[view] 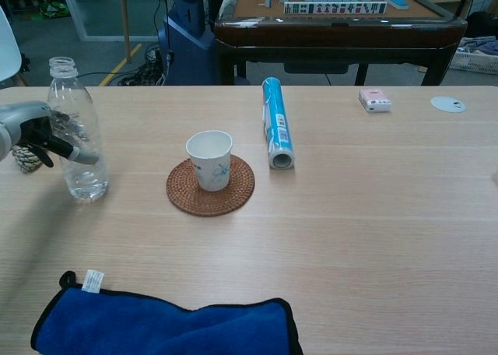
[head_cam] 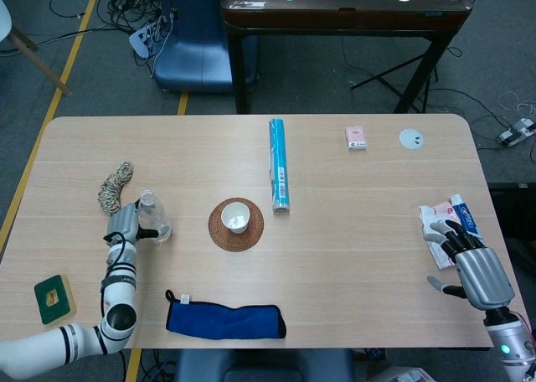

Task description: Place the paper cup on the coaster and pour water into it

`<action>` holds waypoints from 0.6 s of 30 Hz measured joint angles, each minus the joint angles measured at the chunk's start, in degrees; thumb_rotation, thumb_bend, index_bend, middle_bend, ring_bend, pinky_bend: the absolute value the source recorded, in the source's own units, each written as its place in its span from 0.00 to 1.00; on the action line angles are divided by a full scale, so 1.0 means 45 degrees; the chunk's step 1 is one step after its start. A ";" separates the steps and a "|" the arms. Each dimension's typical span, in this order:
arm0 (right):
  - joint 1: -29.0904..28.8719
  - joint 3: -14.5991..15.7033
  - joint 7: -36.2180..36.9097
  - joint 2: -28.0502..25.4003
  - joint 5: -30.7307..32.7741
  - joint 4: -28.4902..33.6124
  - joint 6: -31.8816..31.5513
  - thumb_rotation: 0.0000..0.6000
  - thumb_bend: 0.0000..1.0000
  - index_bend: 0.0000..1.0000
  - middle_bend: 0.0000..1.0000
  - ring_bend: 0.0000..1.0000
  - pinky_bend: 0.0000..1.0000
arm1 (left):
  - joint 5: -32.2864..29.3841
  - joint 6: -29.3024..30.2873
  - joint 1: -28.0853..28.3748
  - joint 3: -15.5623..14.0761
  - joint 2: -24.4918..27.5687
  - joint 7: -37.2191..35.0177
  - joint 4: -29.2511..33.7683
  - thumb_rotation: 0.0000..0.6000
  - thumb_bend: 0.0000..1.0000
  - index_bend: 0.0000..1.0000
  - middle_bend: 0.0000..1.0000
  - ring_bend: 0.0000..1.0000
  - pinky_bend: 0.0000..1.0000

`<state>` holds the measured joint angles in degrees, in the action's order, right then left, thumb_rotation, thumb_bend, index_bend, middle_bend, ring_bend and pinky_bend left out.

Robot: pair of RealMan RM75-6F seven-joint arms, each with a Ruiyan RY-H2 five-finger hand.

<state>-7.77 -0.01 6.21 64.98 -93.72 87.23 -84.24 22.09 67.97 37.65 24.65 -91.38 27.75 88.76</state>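
A white paper cup (head_cam: 236,220) (view: 209,159) stands upright on the round woven coaster (head_cam: 236,241) (view: 191,199) in the middle of the table. To its left a clear, uncapped water bottle (head_cam: 152,219) (view: 78,137) stands upright on the table. My left hand (head_cam: 123,223) (view: 31,125) grips the bottle from its left side, fingers wrapped around the body. At the table's right edge my right hand (head_cam: 469,260) hovers with fingers spread, holding nothing; the chest view does not show it.
A blue tube (head_cam: 279,177) (view: 276,121) lies just right of the cup. A blue cloth (head_cam: 224,321) (view: 163,328) lies at the front edge. A rope bundle (head_cam: 115,185), a green pad (head_cam: 54,298), a pink box (head_cam: 356,137), a white disc (head_cam: 411,139) and a packet (head_cam: 444,219) lie around.
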 measured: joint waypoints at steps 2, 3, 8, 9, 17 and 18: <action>0.0006 0.0000 0.0006 -0.0008 -0.0006 0.0005 -0.0016 1.00 0.01 0.30 0.20 0.11 0.32 | 0.0052 -0.0010 -0.0004 -0.0042 0.0024 -0.0061 0.0026 1.00 0.13 0.30 0.26 0.18 0.33; 0.0008 0.0000 0.0010 -0.0011 -0.0010 0.0006 -0.0022 1.00 0.01 0.30 0.20 0.11 0.32 | 0.0069 -0.0011 -0.0008 -0.0055 0.0033 -0.0092 0.0034 1.00 0.13 0.29 0.24 0.17 0.32; 0.0009 0.0005 0.0018 -0.0012 -0.0019 0.0002 -0.0025 1.00 0.01 0.30 0.20 0.11 0.32 | 0.0175 -0.0026 -0.0035 -0.0121 0.0082 -0.0274 0.0078 1.00 0.13 0.25 0.16 0.11 0.30; 0.0007 0.0006 0.0016 -0.0011 -0.0018 0.0000 -0.0020 1.00 0.01 0.30 0.20 0.11 0.32 | 0.0198 -0.0031 -0.0038 -0.0126 0.0089 -0.0315 0.0085 1.00 0.12 0.24 0.15 0.11 0.29; 0.0002 0.0008 -0.0010 0.0003 -0.0012 -0.0002 -0.0004 1.00 0.01 0.30 0.20 0.11 0.32 | 0.0289 -0.0140 -0.0087 -0.0235 0.0238 -0.0534 0.0175 1.00 0.12 0.18 0.08 0.06 0.26; 0.0003 0.0008 -0.0016 0.0004 -0.0014 -0.0004 -0.0007 1.00 0.01 0.30 0.20 0.11 0.32 | 0.0296 -0.0160 -0.0094 -0.0257 0.0259 -0.0555 0.0182 1.00 0.11 0.17 0.08 0.06 0.26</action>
<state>-7.76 0.02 6.14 65.00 -93.78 87.21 -84.27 23.42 67.25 37.23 23.50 -90.22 25.25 89.58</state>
